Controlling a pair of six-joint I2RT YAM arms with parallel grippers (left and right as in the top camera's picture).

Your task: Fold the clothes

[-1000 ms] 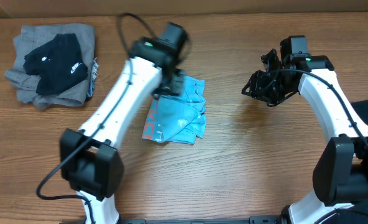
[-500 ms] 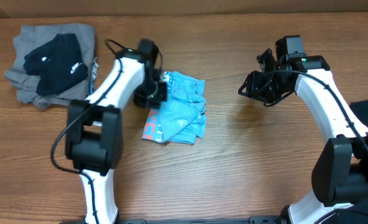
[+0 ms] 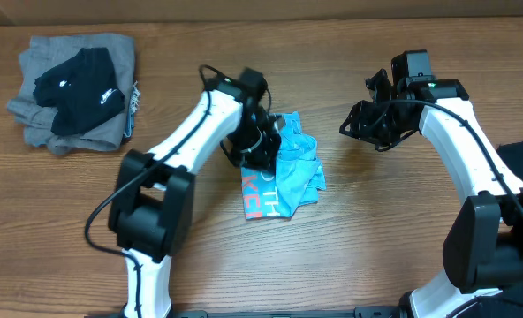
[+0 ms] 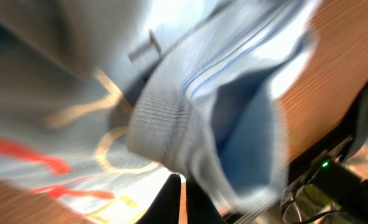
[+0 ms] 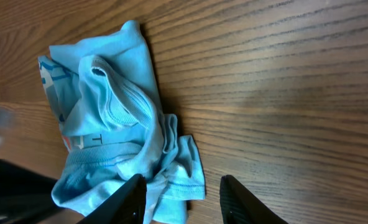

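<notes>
Against half a second back: a rightward shift for the shirt [image 3: 284, 172], still mid-table but with more of its print showing, red lettering at its lower left. Same shift for the left gripper [image 3: 260, 146], from the shirt's left edge to its upper left corner, low on the cloth. No change for the right gripper [image 3: 360, 124]: above bare table [image 3: 376, 230], well right of the shirt, jaws apart. No change either for the pile [image 3: 72, 79] of grey and black clothes in the far left corner.

Hard to read from the left wrist: heavy blur, pale blue cloth across nearly the whole frame, a ribbed hem in the middle, only dark fingers [image 4: 165, 202] at the bottom edge. Jaws there nearly together, a pale sliver between, seemingly pinched on a fold of shirt. From overhead, no sight of that grip, hidden under the gripper's own body. In the right wrist view, fingers [image 5: 131, 196] cut off by the bottom edge, and the shirt's lower left end lost behind a blurred dark shape.
</notes>
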